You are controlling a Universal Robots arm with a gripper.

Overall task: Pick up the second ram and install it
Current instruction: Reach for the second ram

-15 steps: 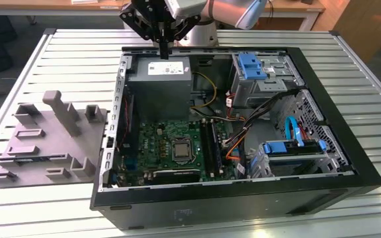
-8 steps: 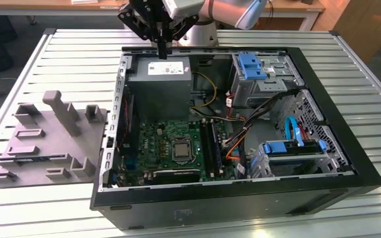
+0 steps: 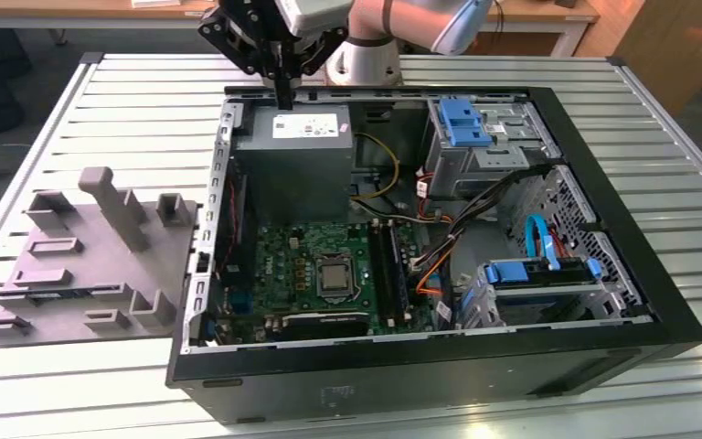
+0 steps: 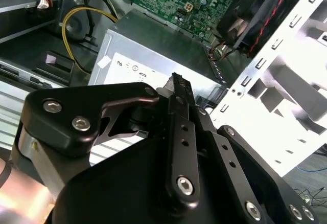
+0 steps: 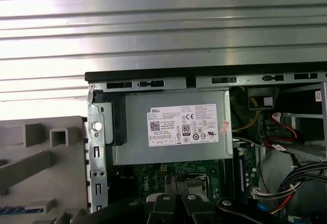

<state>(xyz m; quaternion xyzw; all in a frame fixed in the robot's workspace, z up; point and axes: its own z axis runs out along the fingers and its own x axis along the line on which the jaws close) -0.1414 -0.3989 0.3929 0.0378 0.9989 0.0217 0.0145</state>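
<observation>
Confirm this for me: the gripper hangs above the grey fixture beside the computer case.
Not right. The gripper hangs above the power supply inside the computer case, not the grey fixture, which sits beside the case; the exterior view shows it.

The table [image 3: 120, 101] is bright ribbed metal. The computer case [image 3: 449, 375] is matt black metal, its power supply [image 3: 290, 174] dull grey metal with a paper label [image 5: 184, 125]. The holder [image 3: 83, 265] is matt grey plastic. The gripper [image 4: 179, 83] is smooth black.

Open PC case [image 3: 388, 384] on table [image 3: 143, 101]; jig [image 3: 83, 265] beside it, the exterior view's left; PSU [image 3: 292, 174] inside
</observation>
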